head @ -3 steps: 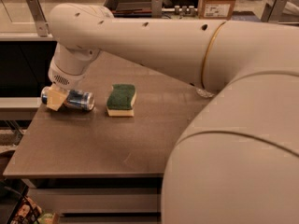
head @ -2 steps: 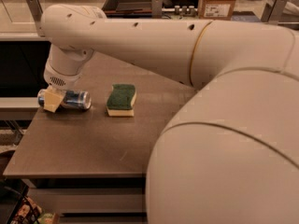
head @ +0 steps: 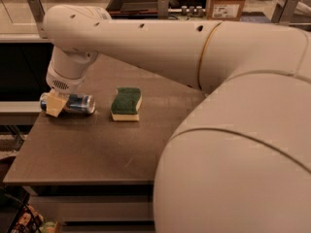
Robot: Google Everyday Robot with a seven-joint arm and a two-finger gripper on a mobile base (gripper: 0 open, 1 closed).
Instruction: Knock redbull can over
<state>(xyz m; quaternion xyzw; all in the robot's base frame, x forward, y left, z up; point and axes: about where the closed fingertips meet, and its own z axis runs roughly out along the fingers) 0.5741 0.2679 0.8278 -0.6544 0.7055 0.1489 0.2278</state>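
Observation:
The redbull can (head: 77, 104) lies on its side near the left edge of the brown table (head: 97, 149), its blue and silver body pointing left to right. My gripper (head: 56, 103) hangs from the white arm directly over the can's left end, with a tan finger (head: 55, 104) in front of the can, touching or nearly touching it. The can's left end is partly hidden behind that finger.
A green and yellow sponge (head: 126, 103) lies to the right of the can. My large white arm fills the right side and top of the view. A cardboard box (head: 227, 1) and shelving stand behind the table. The table's left edge is close to the can.
The arm and gripper have shifted slightly left together with the can. The can stays lying on its side, and the sponge has not moved.

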